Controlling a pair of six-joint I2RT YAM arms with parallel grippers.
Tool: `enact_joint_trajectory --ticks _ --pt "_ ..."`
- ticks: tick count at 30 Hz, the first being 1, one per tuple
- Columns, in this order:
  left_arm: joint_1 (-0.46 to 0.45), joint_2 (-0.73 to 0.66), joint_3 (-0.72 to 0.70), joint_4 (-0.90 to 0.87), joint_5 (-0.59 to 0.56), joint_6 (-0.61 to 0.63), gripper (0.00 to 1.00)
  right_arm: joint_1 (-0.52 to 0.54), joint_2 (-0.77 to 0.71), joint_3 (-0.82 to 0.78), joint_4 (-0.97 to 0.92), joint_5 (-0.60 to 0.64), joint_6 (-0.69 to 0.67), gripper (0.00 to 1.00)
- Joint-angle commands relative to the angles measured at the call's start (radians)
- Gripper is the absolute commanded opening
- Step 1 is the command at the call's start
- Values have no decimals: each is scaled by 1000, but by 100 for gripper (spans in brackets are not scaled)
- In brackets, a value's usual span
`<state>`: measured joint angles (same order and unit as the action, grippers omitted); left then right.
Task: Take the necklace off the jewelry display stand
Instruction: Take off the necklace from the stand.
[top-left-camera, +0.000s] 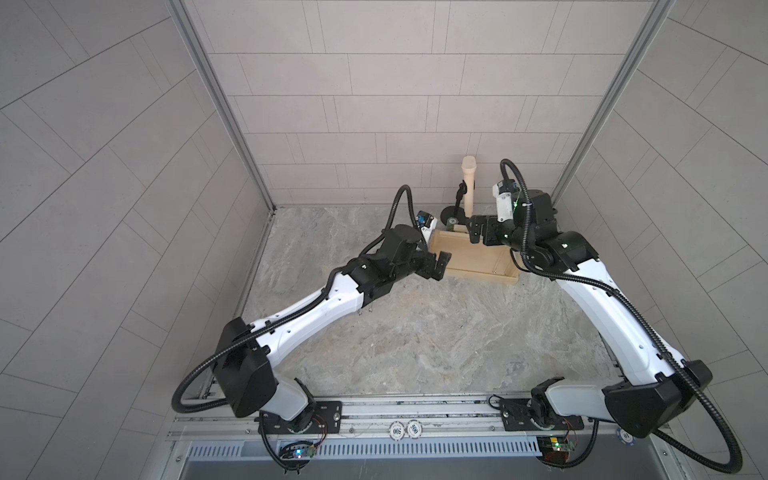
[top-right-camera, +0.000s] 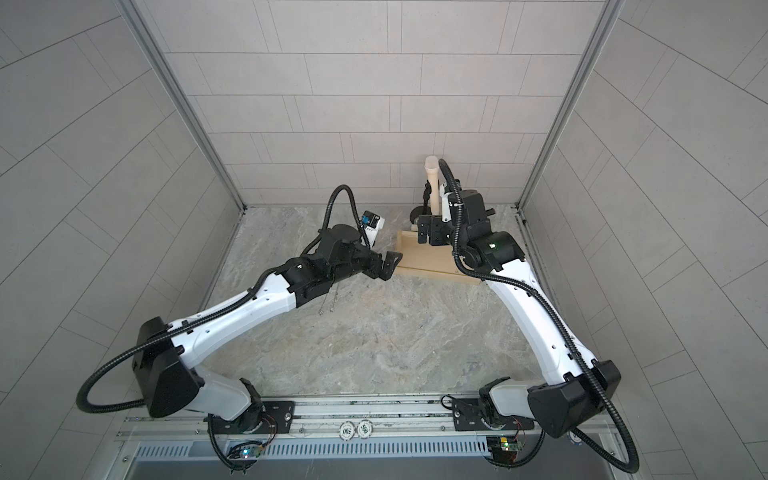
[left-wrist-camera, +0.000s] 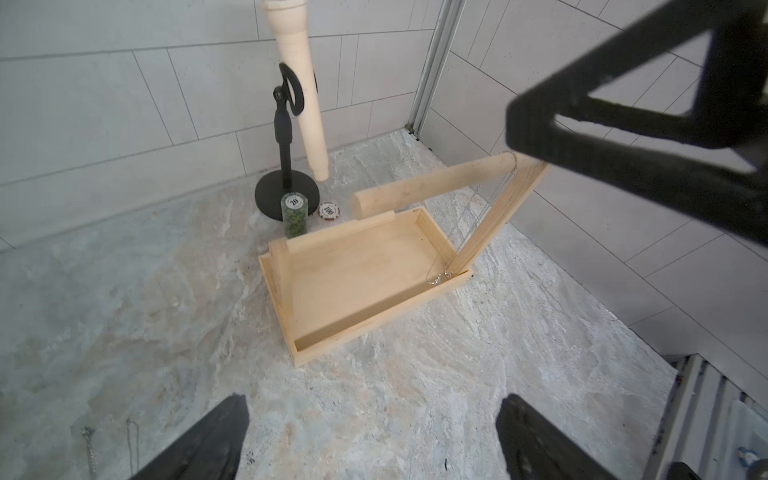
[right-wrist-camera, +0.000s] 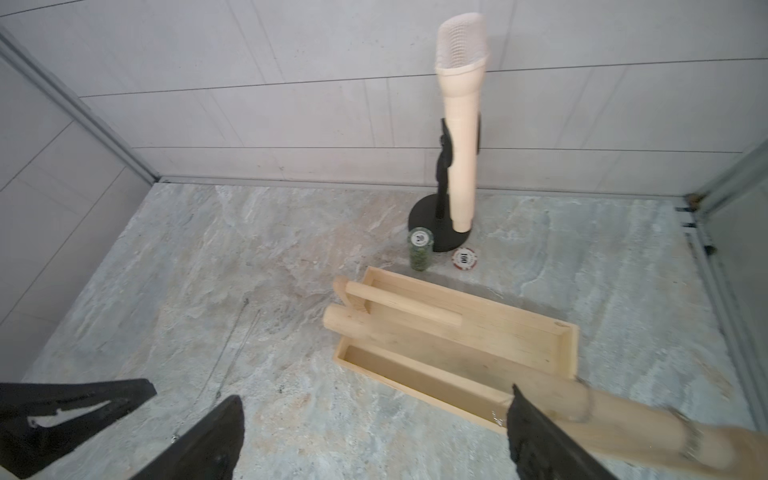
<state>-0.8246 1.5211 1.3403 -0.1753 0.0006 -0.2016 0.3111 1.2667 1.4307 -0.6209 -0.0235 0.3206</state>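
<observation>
Hanging from dowel (left-wrist-camera: 432, 183): necklace (left-wrist-camera: 437, 280), just beside right gripper (top-left-camera: 473, 232) | right jaws wide, empty | left gripper (top-left-camera: 441, 267) wide, empty, farther off

Microphone (left-wrist-camera: 305, 116) in stand (left-wrist-camera: 361, 330), necklace (left-wrist-camera: 435, 280) on dowel (left-wrist-camera: 432, 180)

Both the left arm (top-left-camera: 307, 309) and the right arm (top-left-camera: 598, 303) have smooth white shells on the long links, with small dark screw holes along them. The joints are matt black. Each arm has one big angular black housing (top-left-camera: 245, 374) at the elbow. A black ribbed hose (top-left-camera: 404, 188) runs along each arm and makes loose loops. Near the wrist of the right arm there is a small green light (top-left-camera: 564, 246). A white camera block (top-left-camera: 503, 203) sits on each wrist. The jaws are black, with a rough surface and hollow triangle shape. Each arm stands on a black base plate (top-left-camera: 328, 409) with screws.
</observation>
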Motion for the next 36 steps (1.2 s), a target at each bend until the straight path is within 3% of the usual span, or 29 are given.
enact_joint_trajectory --ticks 1,4,8,15,18,26,36 --pt "-15 56 76 -48 -106 109 100 -55 -61 -103 20 83 1 97" --pt "-16 102 124 -52 -119 113 100 -96 -109 -207 57 76 22 94" --pt "-13 143 156 -60 -26 114 100 -131 -116 -290 94 56 36 90" --pt "2 227 274 -168 -58 69 100 -146 -89 -372 149 52 67 86" --pt "9 229 262 -143 -79 38 100 -161 -74 -380 168 51 72 83" --pt "48 238 211 -75 118 -78 100 -185 -27 -346 171 58 92 78" --pt "48 188 107 18 184 -123 100 -210 52 -288 197 2 137 66"
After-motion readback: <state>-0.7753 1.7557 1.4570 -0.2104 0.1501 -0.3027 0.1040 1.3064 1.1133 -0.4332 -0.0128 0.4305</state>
